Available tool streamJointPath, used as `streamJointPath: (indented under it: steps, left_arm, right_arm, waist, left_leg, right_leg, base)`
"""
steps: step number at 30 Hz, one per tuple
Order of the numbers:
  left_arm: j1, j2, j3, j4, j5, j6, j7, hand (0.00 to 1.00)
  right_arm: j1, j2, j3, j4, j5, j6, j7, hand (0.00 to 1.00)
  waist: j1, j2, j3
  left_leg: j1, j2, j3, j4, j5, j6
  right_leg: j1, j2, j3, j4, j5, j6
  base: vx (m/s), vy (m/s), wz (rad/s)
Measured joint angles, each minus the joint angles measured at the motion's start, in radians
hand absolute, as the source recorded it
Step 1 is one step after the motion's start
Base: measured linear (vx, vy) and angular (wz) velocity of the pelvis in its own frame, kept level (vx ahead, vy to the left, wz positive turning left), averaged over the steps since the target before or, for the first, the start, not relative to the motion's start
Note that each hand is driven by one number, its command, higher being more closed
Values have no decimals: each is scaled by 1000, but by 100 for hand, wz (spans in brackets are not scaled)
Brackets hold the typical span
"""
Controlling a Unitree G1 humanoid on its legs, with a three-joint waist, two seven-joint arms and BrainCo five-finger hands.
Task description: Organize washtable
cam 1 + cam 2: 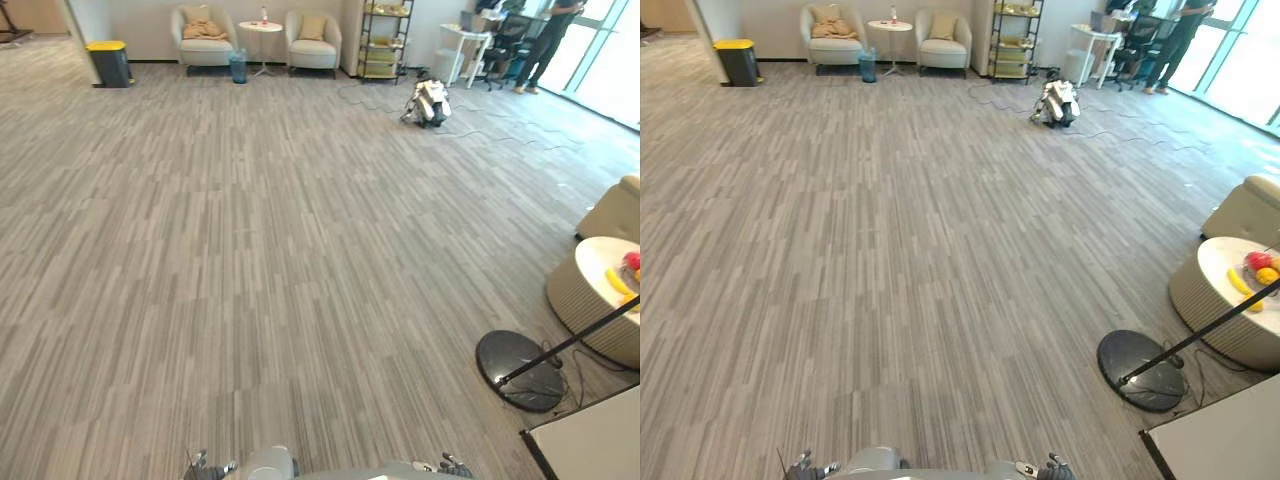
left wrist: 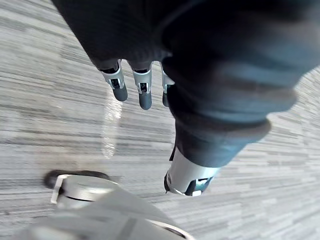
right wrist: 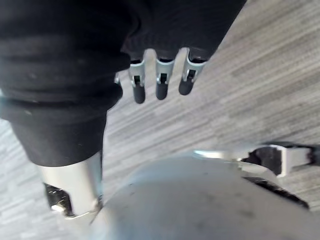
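Left eye view: grey striped carpet runs far back to a wall. There a bin with a yellow lid stands at the far left. Right of it are two pale armchairs with a small round table between them, then a shelf rack and a white desk. A person stands by the desk at the far right. A white and black object lies on the carpet in front of the rack. At the near edge the left hand and the right hand just peep in, well apart.

Right eye view: on the right a low round table carries a banana and round red and orange fruit. A beige armchair sits just beyond it. A dark round base with a slanting pole rests on the carpet nearer in. At the near right corner is the edge of a pale tabletop; I cannot tell whether this is the washtable.

Left wrist view: the fingers hang straight and loose over the carpet, thumb apart, grasping nothing.

Right wrist view: the fingers likewise hang relaxed, thumb to one side, and they are empty.
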Motion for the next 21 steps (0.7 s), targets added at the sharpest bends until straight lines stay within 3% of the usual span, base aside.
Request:
streamJointPath:
  steps: [2, 5, 8, 13, 21]
  left_arm:
    - [-11, -6, 2, -5, 0, -1, 3, 0]
    - [-6, -73, 29, 1, -2, -2, 7, 0]
    - [-14, -123, 31, 10, -4, -8, 5, 0]
    - [-17, -131, 27, 43, -5, -25, 2, 0]
    - [-31, -86, 18, 87, -25, -39, 2, 0]
  right_arm:
    - [4, 0, 5, 2, -1, 3, -3, 0]
    - [16, -46, 20, 3, -5, 4, -2, 0]
    - [17, -67, 18, 20, -6, 5, -4, 0]
    - [10, -70, 15, 63, -5, 1, -5, 0]
    - [-1, -63, 16, 130, -4, -7, -5, 0]
  waist:
    - [11, -5, -4]
    - [6, 61, -34]
    - [4, 89, -41]
    - [-6, 90, -49]
    - [-18, 64, -53]
  left_leg:
    - [47, -21, 7, -35, -21, -34]
    - [92, 15, 5, -88, -21, -56]
    - [144, 25, 4, -139, -4, -91]
    - [191, 21, -3, -172, 1, -97]
    - [190, -19, -28, -164, 2, -96]
  right_leg:
    - [27, -5, 1, -252, 187, -15]
    - [103, 39, -29, -366, 195, -27]
    - [166, 58, -39, -442, 199, -32]
    - [254, 72, -40, -546, 220, -22]
    - [289, 53, -25, -631, 276, -6]
  base:
    - [445, 11, 3]
    - [437, -68, -2]
    - [281, -45, 1]
    - [132, 0, -1]
    - [-2, 27, -5]
